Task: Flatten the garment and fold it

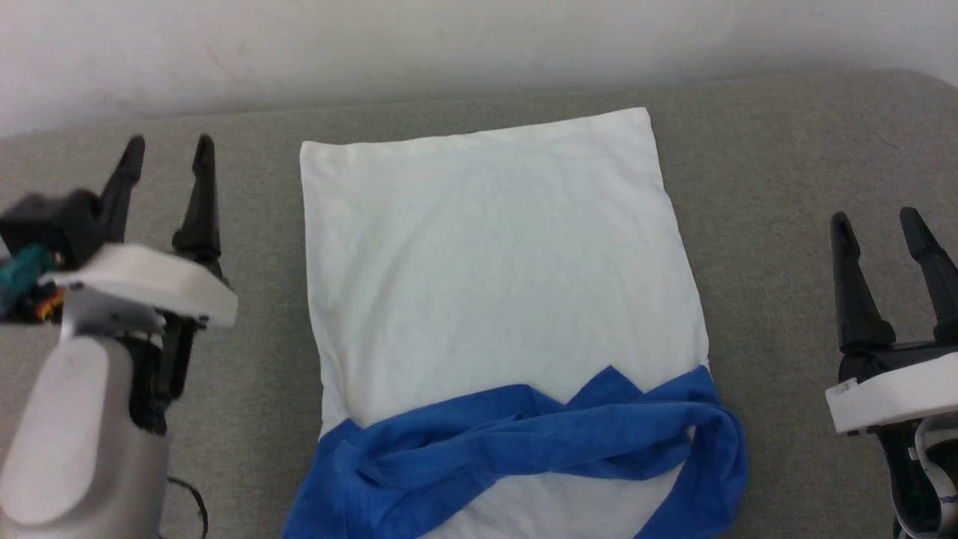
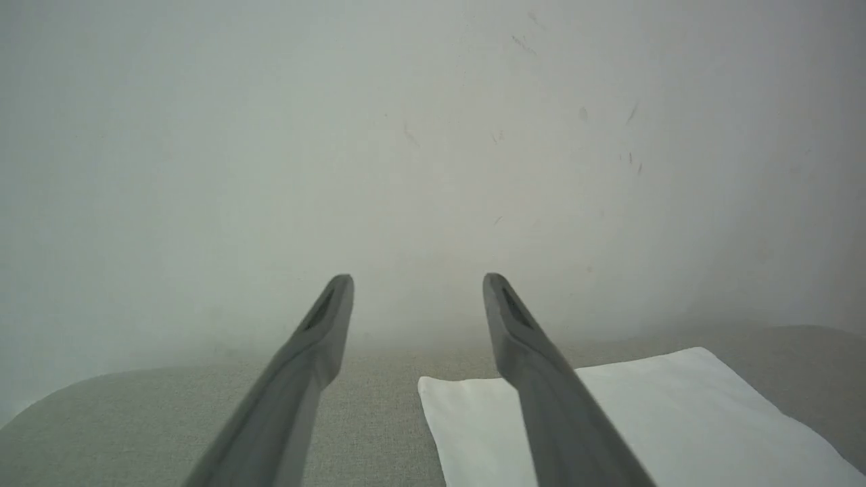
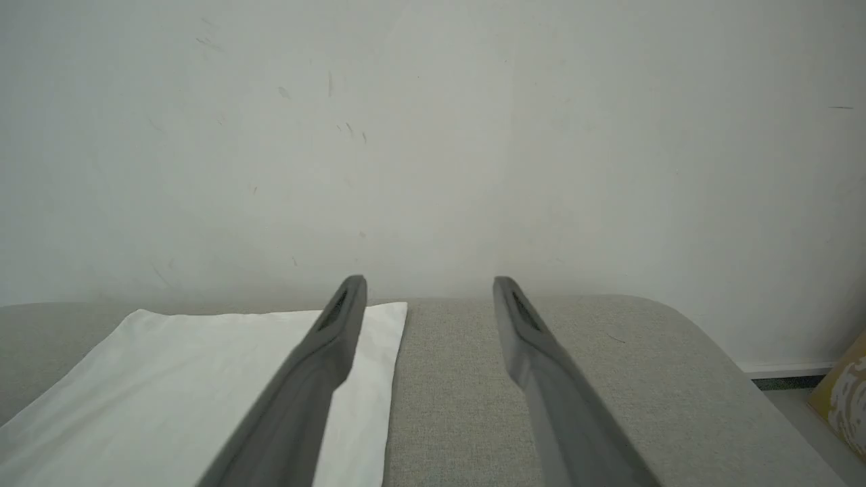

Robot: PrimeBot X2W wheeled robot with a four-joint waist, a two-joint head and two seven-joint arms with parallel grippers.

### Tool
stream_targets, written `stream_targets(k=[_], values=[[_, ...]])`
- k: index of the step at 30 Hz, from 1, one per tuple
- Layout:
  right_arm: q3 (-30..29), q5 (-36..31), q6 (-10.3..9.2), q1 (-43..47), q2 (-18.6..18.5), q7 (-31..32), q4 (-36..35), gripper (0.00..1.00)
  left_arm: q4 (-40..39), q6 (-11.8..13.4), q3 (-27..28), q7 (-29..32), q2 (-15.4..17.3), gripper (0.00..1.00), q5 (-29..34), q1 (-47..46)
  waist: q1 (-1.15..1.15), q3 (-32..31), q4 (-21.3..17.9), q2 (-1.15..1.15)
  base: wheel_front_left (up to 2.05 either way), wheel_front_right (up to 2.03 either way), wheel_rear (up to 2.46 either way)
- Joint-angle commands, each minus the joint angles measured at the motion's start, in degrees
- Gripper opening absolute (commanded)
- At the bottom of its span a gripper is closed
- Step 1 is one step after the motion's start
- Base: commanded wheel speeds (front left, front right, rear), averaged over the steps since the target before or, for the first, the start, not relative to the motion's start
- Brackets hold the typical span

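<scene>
Flat garment, blue sleeves seemingly crossed

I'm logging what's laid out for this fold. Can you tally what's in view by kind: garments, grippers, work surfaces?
garment: 1 (white body, blue sleeves folded across the near end)
grippers: 2 (left gripper and right gripper, both open, off the cloth on either side)
grey padded surface: 1
Total: 4

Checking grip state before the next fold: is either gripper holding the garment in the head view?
No: the left gripper and right gripper stand open on either side of the garment, clear of the cloth.
</scene>
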Motion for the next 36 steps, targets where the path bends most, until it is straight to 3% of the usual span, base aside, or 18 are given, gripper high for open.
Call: stream_targets(k=[1,7,12,22,26,29,30,31,32,36], values=[[0.13,-0.25,-0.04,-0.47,0.49,-0.26,-0.82,1.0,1.98,-1.32,-0.45,1.35,0.77,1.0,-0.85,-3.96,-0.01,6.83,-4.3,0.0,0.0,0.0,0.0],[2.3,0.09,-0.04,-2.41,1.77,-1.56,-1.05,1.0,14.33,-6.67,-3.51,11.96,3.53,1.0,-3.79,-18.37,-0.01,12.51,-7.46,0.0,0.0,0.0,0.0],[4.01,0.57,-0.04,-3.61,2.39,-3.06,0.62,1.0,23.82,-8.8,-6.45,22.3,6.34,1.0,-6.68,-26.55,-0.01,15.67,-9.86,0.0,0.0,0.0,0.0],[6.35,0.71,-0.04,-5.48,2.79,-5.16,3.59,1.0,35.38,-9.5,-13.9,37.7,12.53,1.0,-5.46,-35.14,-0.01,20.6,-13.68,0.0,0.0,0.0,0.0],[6.74,1.52,-0.04,-5.65,2.82,-5.72,4.53,1.0,38.38,-7.6,-16.27,42.3,14.47,1.0,-2.21,-37.29,-0.01,21.91,-14.2,0.0,0.0,0.0,0.0],[7.03,1.86,-0.04,-5.88,2.82,-6.0,5.04,1.0,40.83,-7.14,-17.63,48.19,14.19,1.0,-2.05,-37.7,-0.01,22.29,-14.25,0.0,0.0,0.0,0.0],[7.11,1.99,-0.04,-6.01,2.83,-5.96,5.13,1.0,41.31,-7.29,-17.79,50.19,13.75,0.85,-2.67,-37.71,-0.01,22.39,-14.22,0.0,0.0,0.0,0.0],[7.23,2.03,-0.04,-6.15,2.83,-5.83,5.18,1.0,41.53,-7.39,-17.91,51.74,13.39,0.47,-3.2,-37.72,-0.01,22.46,-14.16,0.0,0.0,0.0,0.0],[7.47,2.2,-0.04,-6.38,2.83,-5.55,5.24,1.0,41.65,-7.46,-17.98,53.15,13.0,0.02,-3.74,-37.65,-0.01,22.51,-14.05,0.0,0.0,0.0,0.0],[8.74,3.28,-0.04,-9.15,2.53,-3.27,5.27,1.0,40.82,-7.14,-18.2,55.85,12.53,0.0,-4.58,-37.4,-0.01,22.44,-13.38,0.0,0.0,0.0,0.0]])
